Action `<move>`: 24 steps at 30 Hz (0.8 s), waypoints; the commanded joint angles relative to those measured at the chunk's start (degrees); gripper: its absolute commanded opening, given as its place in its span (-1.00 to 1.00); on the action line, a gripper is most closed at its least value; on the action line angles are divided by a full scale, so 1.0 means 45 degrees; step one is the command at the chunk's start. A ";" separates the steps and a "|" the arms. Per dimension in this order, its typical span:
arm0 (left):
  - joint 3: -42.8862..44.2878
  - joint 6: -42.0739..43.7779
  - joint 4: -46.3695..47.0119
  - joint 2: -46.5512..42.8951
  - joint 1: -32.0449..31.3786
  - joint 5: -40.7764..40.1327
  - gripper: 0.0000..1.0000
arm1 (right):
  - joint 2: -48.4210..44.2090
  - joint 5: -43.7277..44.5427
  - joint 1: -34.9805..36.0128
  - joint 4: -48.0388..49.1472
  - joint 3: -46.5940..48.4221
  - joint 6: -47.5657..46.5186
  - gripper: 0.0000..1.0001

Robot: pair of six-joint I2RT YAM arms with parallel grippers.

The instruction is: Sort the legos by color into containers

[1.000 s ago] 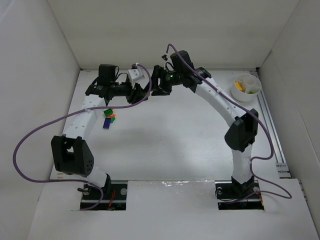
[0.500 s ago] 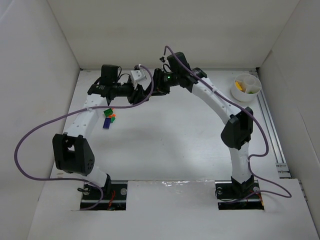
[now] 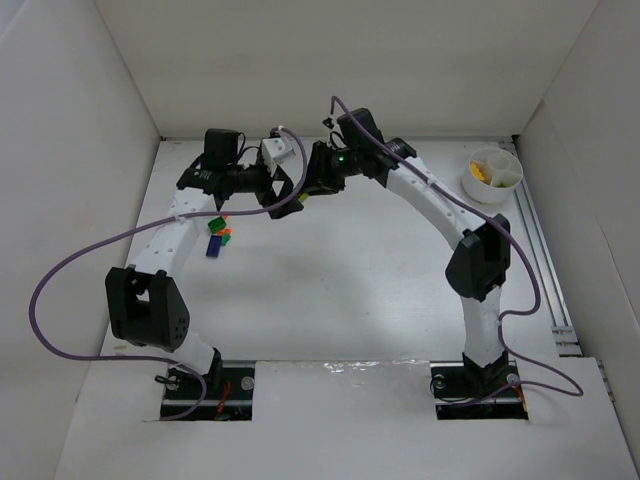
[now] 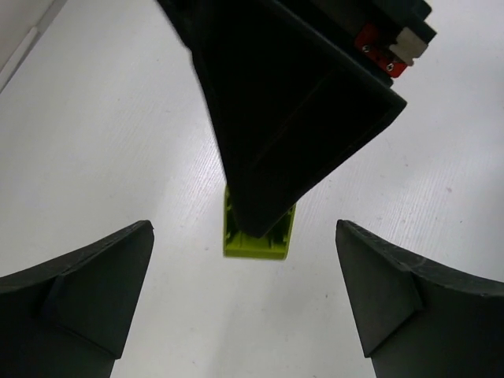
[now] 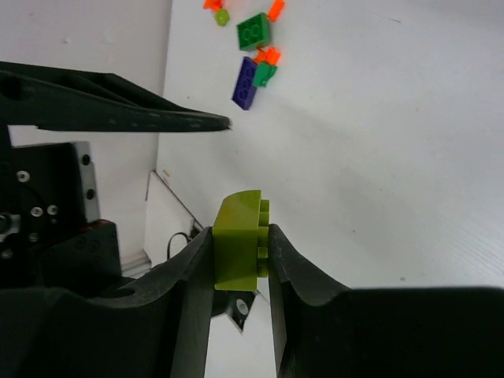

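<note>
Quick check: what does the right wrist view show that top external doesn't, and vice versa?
Only right wrist: a close view of the lime-green brick clamped between the fingers of the right gripper; from above only a small bit of it can be made out. Only top external: the white cup at the far right, with yellow pieces in it. Both: the loose bricks, green, blue and orange, lying on the table.

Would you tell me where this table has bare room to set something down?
The middle of the table is bare, bordered by the loose legos, both arms and their bases. A strip runs behind the right arm toward the cup. Back left is crowded: the open left gripper meets the right gripper holding a lime brick.
</note>
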 commanded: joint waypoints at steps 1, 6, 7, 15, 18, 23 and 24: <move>0.0594 -0.1151 0.0308 -0.0429 -0.0046 -0.0511 1.00 | -0.1316 0.0845 -0.0692 0.0391 -0.0585 -0.0618 -1.00; 0.0750 -0.1445 -0.0473 -0.0683 0.0128 -0.0981 1.00 | -0.2583 0.1920 -0.2721 0.0392 -0.1950 -0.1613 -1.00; 0.0750 -0.1717 -0.0279 -0.0801 0.0284 -0.1561 1.00 | -0.2761 0.2095 -0.3170 0.0392 -0.2126 -0.1751 -1.00; -0.0422 -0.5661 0.2066 -0.0647 0.1808 -0.2187 1.00 | -0.4168 0.3189 -0.8615 0.0216 -0.3864 -0.3042 -1.00; -0.0051 -0.6486 0.2142 -0.0060 0.1809 -0.3749 1.00 | -0.4461 0.3463 -1.0004 0.0353 -0.4392 -0.3198 -1.00; 0.0223 -0.5978 0.2398 -0.0411 0.1106 -0.6252 1.00 | -0.4346 0.3621 -1.1181 0.0646 -0.4395 -0.3043 -1.00; 0.0358 -0.5765 0.2398 -0.0411 0.1106 -0.6641 1.00 | -0.4171 0.3775 -1.1298 0.0646 -0.4393 -0.3042 -1.00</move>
